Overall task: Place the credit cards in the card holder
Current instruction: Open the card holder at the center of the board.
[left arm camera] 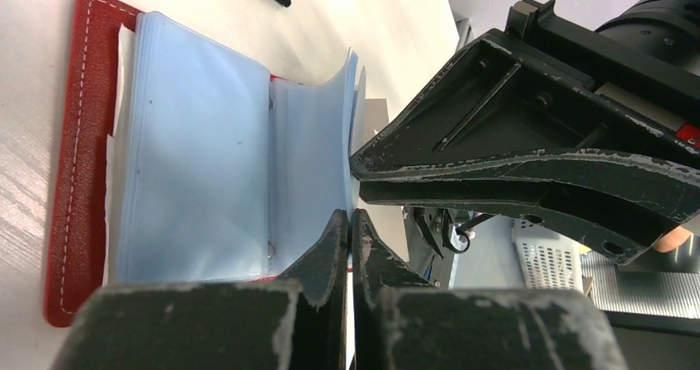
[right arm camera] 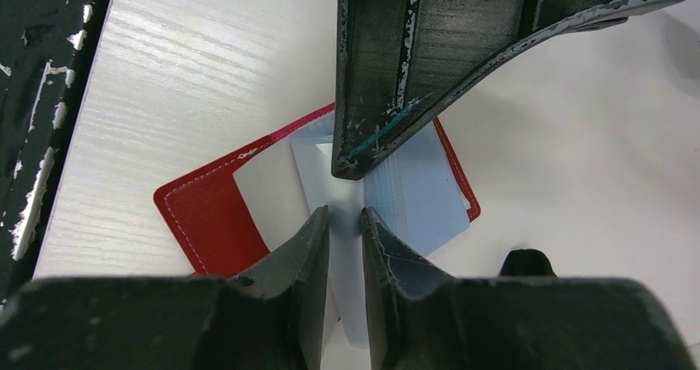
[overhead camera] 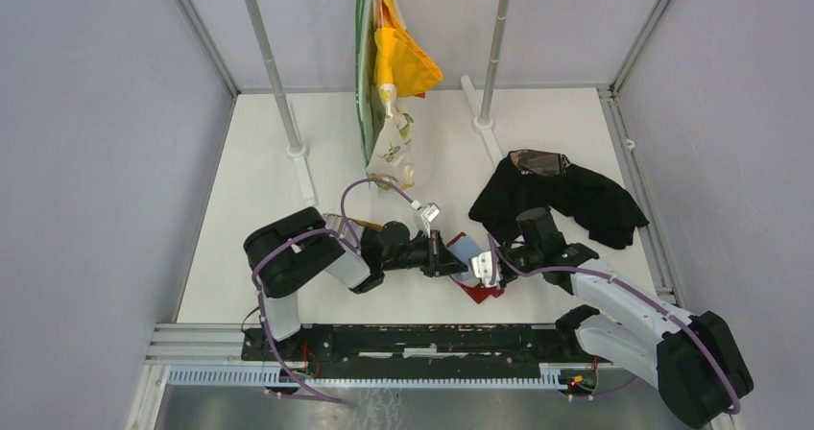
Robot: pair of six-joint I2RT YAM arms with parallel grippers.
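Right claw (right arm camera: pixel 345 215) is narrowed on a thin pale sheet, seen edge-on between its fingers. I take it for a card (right arm camera: pixel 347 320), though a loose sleeve cannot be ruled out. Its long axis runs with the claw's reach, straight toward the holder (right arm camera: pixel 206 213). The holder lies spread open and flat on the counter (right arm camera: pixel 190 73), just ahead of and below the fingertips.

Left claw (left arm camera: pixel 351 217) comes in from the opposite side, nose to nose with the right. It is pinched nearly shut on the edge of one blue sleeve (left arm camera: pixel 314 155), standing that leaf up from the spine while the other leaves lie flat on the red cover.

Both claws are equally near. The move probably turns on lining the card's leading edge with the mouth of the lifted sleeve, which the pictures do not show plainly.
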